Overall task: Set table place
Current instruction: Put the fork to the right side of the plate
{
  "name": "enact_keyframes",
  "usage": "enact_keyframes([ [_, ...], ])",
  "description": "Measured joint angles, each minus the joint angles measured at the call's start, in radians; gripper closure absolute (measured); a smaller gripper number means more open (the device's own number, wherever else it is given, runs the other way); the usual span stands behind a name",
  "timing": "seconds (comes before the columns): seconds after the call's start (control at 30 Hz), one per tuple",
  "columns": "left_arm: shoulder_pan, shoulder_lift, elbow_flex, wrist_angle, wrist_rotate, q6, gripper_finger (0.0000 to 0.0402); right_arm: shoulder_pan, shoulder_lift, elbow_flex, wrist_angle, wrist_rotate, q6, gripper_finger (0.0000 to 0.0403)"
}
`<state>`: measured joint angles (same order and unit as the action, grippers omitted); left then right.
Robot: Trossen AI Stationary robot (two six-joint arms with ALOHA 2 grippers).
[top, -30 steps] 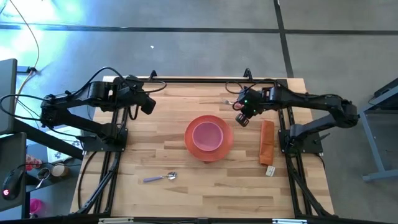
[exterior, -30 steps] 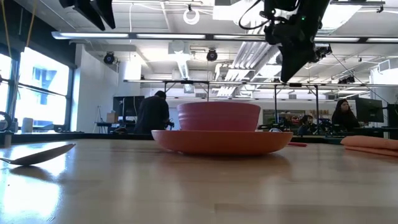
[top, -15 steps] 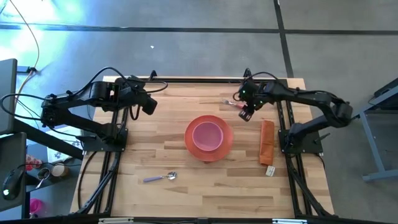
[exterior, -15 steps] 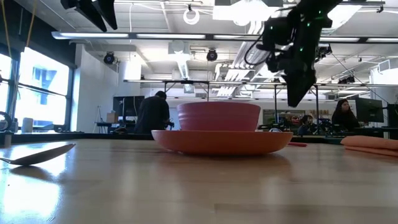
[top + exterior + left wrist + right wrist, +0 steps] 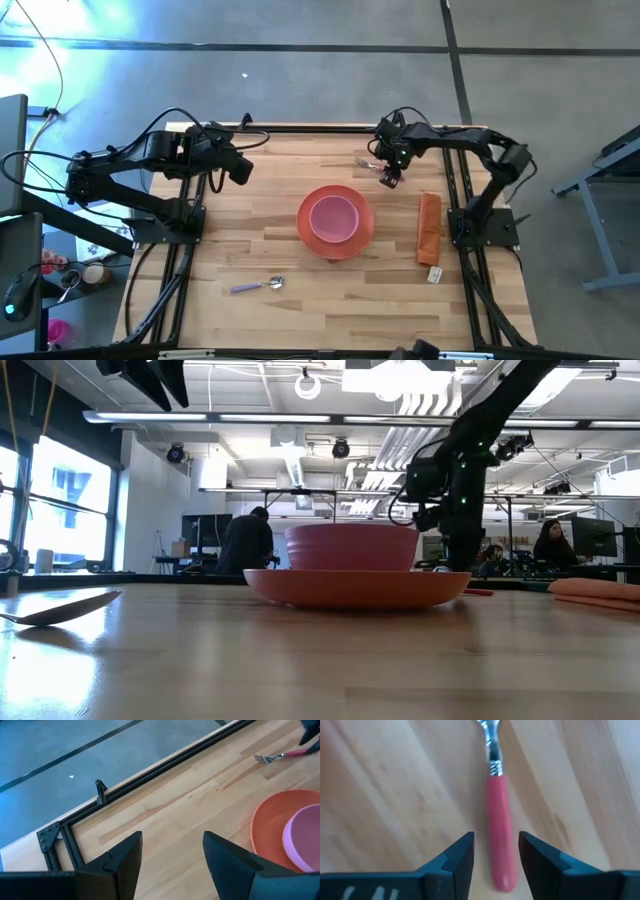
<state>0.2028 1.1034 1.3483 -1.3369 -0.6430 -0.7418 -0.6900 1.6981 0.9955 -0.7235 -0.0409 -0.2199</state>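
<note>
While flat on the table [image 5: 300, 290], fork [image 5: 498, 832] between right end effector [image 5: 495, 851] fingers (spread).

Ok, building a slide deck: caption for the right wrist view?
Right pincer, open, straddles the pink fork handle lying on the wooden table.

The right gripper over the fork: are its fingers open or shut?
Open. The right gripper shows a gap between its fingers, with the fork lying ungrasped on the table between them.

The light wooden bench [image 5: 250, 235] with its black rail frame carries an orange plate [image 5: 308, 235] at its middle. A pink-handled fork [image 5: 371, 165] lies near the far edge. A lilac-handled spoon [image 5: 258, 286] lies toward the near left, and a folded orange cloth [image 5: 429, 227] with a small white tag [image 5: 435, 274] lies on the right.
</note>
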Motion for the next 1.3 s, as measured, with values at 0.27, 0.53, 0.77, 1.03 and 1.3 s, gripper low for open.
enact_keyframes([
  [0.27, 0.000, 0.000, 0.000, 0.000, 0.000, -0.015, 0.0204, -0.017, 0.117, 0.086, 0.009, 0.003, -0.094, 0.0256],
  [0.53, 0.000, 0.000, 0.000, 0.000, 0.000, -0.019, 0.0204, -0.018, 0.186, 0.099, 0.011, -0.011, -0.094, 0.0262],
  [0.77, 0.000, 0.000, 0.000, 0.000, -0.001, -0.021, 0.0204, -0.017, 0.188, 0.097, 0.021, 0.004, -0.056, 0.0381],
  [1.03, 0.000, 0.002, 0.000, 0.001, -0.004, -0.022, 0.0204, -0.008, 0.050, 0.108, -0.068, -0.005, 0.226, 0.0396],
  [1.3, 0.000, 0.003, 0.000, 0.005, -0.029, -0.020, 0.0204, 0.197, -0.352, 0.119, -0.235, 0.106, 0.802, 0.0396],
])
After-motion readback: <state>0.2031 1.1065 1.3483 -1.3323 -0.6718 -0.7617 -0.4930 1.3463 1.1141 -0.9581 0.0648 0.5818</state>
